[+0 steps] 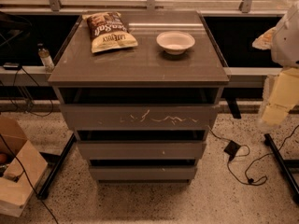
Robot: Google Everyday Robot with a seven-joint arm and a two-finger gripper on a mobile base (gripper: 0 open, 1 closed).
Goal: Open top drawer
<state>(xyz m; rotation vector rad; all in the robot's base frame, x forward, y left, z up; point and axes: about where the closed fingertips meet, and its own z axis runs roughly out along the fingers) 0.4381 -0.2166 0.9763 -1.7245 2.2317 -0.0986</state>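
The top drawer (140, 117) is the wide grey-brown front just under the cabinet top, with pale squiggly scratches across its face. A dark gap shows between it and the top slab. Two shorter, narrower drawer fronts (141, 150) sit below it. My gripper (279, 97) hangs at the far right edge of the camera view, pale and yellowish, level with the top drawer. It is well to the right of the cabinet and touches nothing.
On the cabinet top (140, 62) lie a chip bag (110, 31) and a white bowl (175, 42). A small bottle (45, 57) stands on the left ledge. A cardboard box (16, 176) sits on the floor at left. Cables and a black adapter (232, 148) lie at right.
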